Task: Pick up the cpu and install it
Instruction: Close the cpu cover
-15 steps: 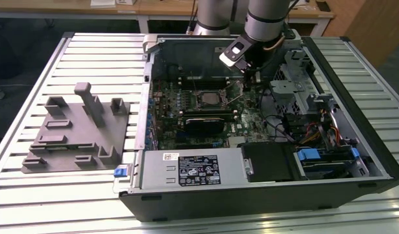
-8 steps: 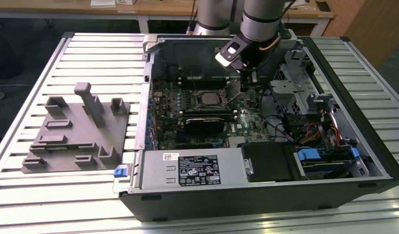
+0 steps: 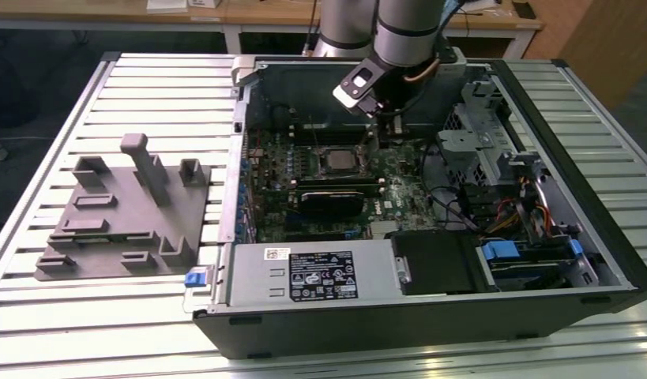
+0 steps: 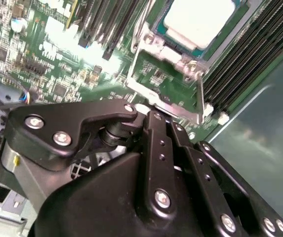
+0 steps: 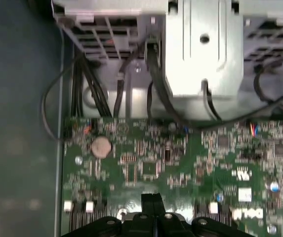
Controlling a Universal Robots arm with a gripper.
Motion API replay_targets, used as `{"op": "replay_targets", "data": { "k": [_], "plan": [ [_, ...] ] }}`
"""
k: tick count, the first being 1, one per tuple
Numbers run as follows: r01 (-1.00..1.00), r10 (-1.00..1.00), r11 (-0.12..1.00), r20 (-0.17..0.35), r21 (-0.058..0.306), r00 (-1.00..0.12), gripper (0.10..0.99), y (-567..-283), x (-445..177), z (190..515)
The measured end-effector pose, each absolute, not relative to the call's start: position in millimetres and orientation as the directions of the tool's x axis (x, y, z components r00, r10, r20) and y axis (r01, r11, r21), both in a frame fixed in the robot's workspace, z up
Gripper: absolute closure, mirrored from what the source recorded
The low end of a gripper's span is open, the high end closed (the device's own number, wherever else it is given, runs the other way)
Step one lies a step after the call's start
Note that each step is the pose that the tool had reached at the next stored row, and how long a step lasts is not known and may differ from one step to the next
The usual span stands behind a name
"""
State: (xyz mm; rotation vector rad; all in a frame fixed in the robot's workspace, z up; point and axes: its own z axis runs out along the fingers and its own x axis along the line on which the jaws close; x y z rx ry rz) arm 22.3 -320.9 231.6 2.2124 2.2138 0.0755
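A slatted metal table (image 3: 49, 316) carries an open computer case (image 3: 576, 237), laid flat with its insides showing. Down in the case, the gripper (image 3: 385, 117) hangs over the far part of the motherboard (image 3: 302, 170), close to the case's far wall.

In the first wrist view the gripper (image 5: 152, 200) has its two fingers pressed together with only a thin seam between them, and nothing is held. The second wrist view follows the black linkage out to the gripper's tip (image 4: 153, 112), right at the metal frame of the socket (image 4: 168, 98); whether it touches, I can't tell.

Just past that frame is the cpu (image 4: 199, 19), pale silver top up, seated in the socket. From the exterior view the cpu (image 3: 339, 160) sits mid-board, just on the near side of the gripper.

The first wrist view takes in the board's other end: a coin battery (image 5: 101, 146), black cables (image 5: 156, 84) and a metal drive cage (image 5: 203, 49) above them.

It's tight here. Dark memory slots (image 4: 250, 64) hug the socket, with bare case panel (image 4: 264, 133) beyond them. The power supply (image 3: 313, 272) closes off the near end. The grey tray (image 3: 112, 221) lies well apart, on the exterior view's left.
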Motion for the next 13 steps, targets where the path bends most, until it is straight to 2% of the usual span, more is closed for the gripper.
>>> {"op": "replay_targets", "data": {
  "k": [13],
  "plan": [
    [0.999, 1.0, -0.004, 0.026, 0.042, 0.003, 0.98, -321, -2, 232]
  ]
}}
